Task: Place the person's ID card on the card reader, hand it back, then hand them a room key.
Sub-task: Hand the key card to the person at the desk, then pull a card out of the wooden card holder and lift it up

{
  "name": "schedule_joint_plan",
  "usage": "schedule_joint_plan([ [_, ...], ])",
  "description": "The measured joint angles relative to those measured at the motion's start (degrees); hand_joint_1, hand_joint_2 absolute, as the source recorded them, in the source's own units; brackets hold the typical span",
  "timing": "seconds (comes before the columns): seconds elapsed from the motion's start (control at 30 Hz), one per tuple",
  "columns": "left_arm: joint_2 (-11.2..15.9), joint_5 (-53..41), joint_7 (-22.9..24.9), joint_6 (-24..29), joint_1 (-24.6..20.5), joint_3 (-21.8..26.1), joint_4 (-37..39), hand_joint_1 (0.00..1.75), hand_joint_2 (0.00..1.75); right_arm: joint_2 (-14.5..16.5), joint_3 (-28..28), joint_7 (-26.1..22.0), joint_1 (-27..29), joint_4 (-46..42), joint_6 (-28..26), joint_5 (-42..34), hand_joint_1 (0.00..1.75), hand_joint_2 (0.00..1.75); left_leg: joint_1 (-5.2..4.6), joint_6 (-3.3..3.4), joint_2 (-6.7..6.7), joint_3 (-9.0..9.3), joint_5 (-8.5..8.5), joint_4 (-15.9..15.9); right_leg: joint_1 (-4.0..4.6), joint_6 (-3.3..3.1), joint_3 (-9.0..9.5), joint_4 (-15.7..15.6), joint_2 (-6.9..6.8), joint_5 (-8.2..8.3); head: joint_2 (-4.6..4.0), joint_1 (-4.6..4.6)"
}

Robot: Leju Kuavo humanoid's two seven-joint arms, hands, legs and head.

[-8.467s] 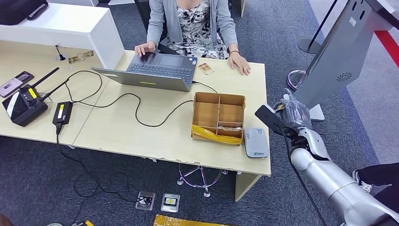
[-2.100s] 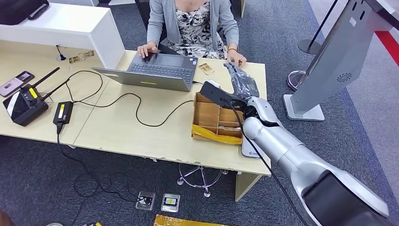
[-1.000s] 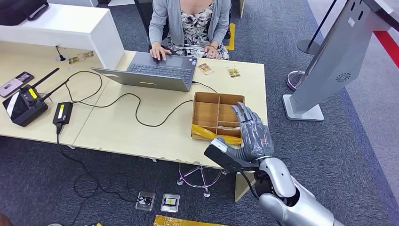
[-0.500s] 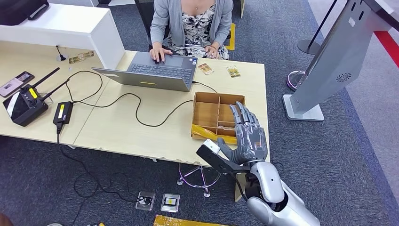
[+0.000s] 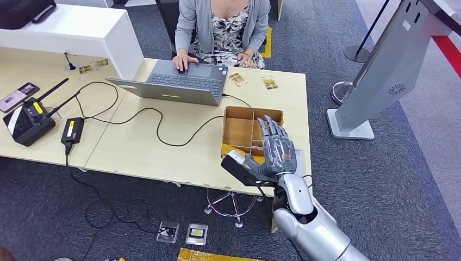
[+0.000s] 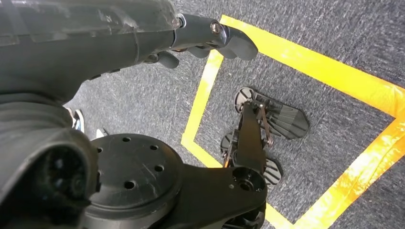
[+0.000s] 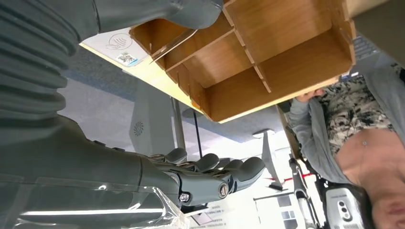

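Note:
My right hand (image 5: 277, 149) hovers over the near right part of the partitioned wooden box (image 5: 239, 130), fingers spread and holding nothing. In the right wrist view its fingers (image 7: 215, 176) lie apart below the box (image 7: 282, 67), and the white card reader (image 7: 114, 43) lies beside the box. A yellowish card (image 5: 268, 82) rests on the desk's far edge in front of the seated person (image 5: 223, 27), with a second card (image 5: 237, 79) by the laptop. My left hand (image 6: 210, 36) hangs over the floor, fingers loose and holding nothing.
An open laptop (image 5: 179, 81) sits left of the box, its cable looping across the desk (image 5: 163, 157). A black controller (image 5: 27, 122) and a power brick (image 5: 72, 130) lie at the far left. A grey kiosk stand (image 5: 380, 70) rises on the right.
My right hand drew back from the person's side, swung past the desk's near right corner and now sits over the box. A card now lies at the far edge; one of the person's hands left the desk.

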Motion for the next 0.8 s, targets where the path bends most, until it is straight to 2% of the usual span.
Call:
schedule_joint_plan([
  [0.23, 0.0, 0.1, 0.2, 0.1, -0.1, -0.7, 0.0, 0.00, 0.00, 1.2, -0.3, -0.1, -1.7, 4.9, 0.2, -0.2, 0.00, 1.75, 0.00, 0.00, 0.00, -0.01, 0.00, 0.0, 0.00, 0.00, 0.00, 0.0, -0.01, 0.00, 0.00, 0.00],
  [0.8, 0.0, 0.4, 0.2, -0.3, -0.1, -1.4, 0.0, 0.00, 0.00, 1.7, -0.4, -0.8, -3.3, 10.3, 0.2, -1.8, 0.00, 1.75, 0.00, 0.00, 0.00, -0.01, 0.00, 0.0, 0.00, 0.00, -0.01, 0.0, 0.00, 0.00, 0.00, 0.01],
])
